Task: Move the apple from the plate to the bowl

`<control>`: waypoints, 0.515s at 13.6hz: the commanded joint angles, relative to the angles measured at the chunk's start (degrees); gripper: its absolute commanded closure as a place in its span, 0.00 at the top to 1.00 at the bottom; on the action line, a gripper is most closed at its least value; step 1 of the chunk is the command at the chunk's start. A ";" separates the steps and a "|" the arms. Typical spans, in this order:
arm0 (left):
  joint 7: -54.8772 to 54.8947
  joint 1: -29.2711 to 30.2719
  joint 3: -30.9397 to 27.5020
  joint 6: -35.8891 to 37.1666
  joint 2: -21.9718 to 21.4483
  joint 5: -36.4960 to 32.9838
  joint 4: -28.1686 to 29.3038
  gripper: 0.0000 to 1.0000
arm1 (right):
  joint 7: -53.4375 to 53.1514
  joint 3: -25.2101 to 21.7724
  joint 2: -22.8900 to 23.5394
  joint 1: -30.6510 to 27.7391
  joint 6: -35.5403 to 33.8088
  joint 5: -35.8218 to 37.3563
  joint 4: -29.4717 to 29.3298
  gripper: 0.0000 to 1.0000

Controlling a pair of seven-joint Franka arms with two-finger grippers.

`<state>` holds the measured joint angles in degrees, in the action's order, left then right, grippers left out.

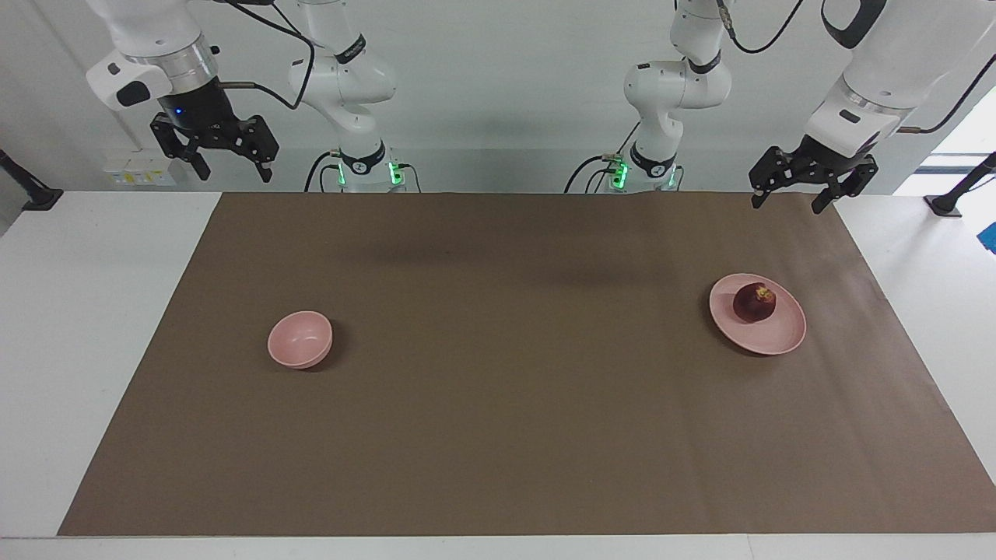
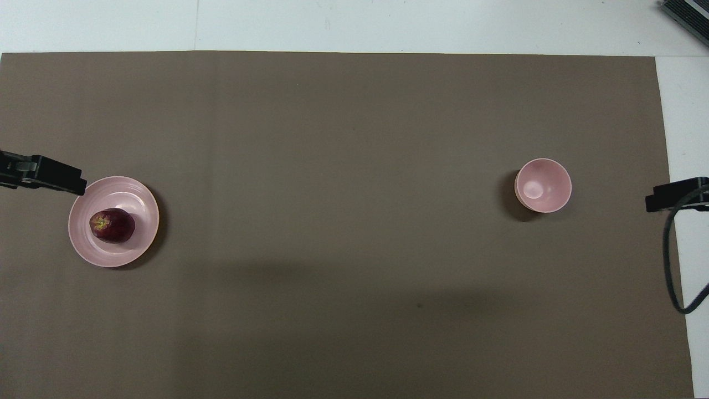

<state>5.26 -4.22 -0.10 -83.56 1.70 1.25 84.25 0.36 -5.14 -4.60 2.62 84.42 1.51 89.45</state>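
The left gripper (image 1: 792,201) hangs up in the air over the brown mat at the left arm's end of the table. Its fingers are spread apart and hold nothing. The right gripper (image 1: 230,168) hangs up in the air at the right arm's end, over the mat. Its fingers are spread apart too, with nothing in them.

Farther out on the mat sits the pink plate (image 1: 782,336). The dark red apple (image 1: 754,302) rests on it, near the middle of the plate as seen in the facing view. The small pink bowl (image 1: 299,339) stands well apart from the plate, toward the right arm's end.
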 commanded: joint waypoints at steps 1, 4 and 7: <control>-0.60 -0.61 -0.34 1.12 0.24 0.60 -0.85 1.00 | 1.04 0.40 -0.67 -0.60 -0.22 -0.37 0.46 1.00; -0.07 0.01 -0.34 1.12 0.15 0.59 -0.67 1.00 | 1.04 0.40 -0.67 -0.60 -0.22 -0.37 0.46 1.00; 0.19 0.18 -0.42 1.03 0.23 0.59 -0.50 1.00 | 1.04 0.40 -0.67 -0.60 -0.22 -0.37 0.46 1.00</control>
<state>5.26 -4.20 -0.16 -83.49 1.70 1.27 84.26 0.36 -5.14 -4.60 2.62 84.42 1.51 89.45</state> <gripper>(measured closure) 0.000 0.000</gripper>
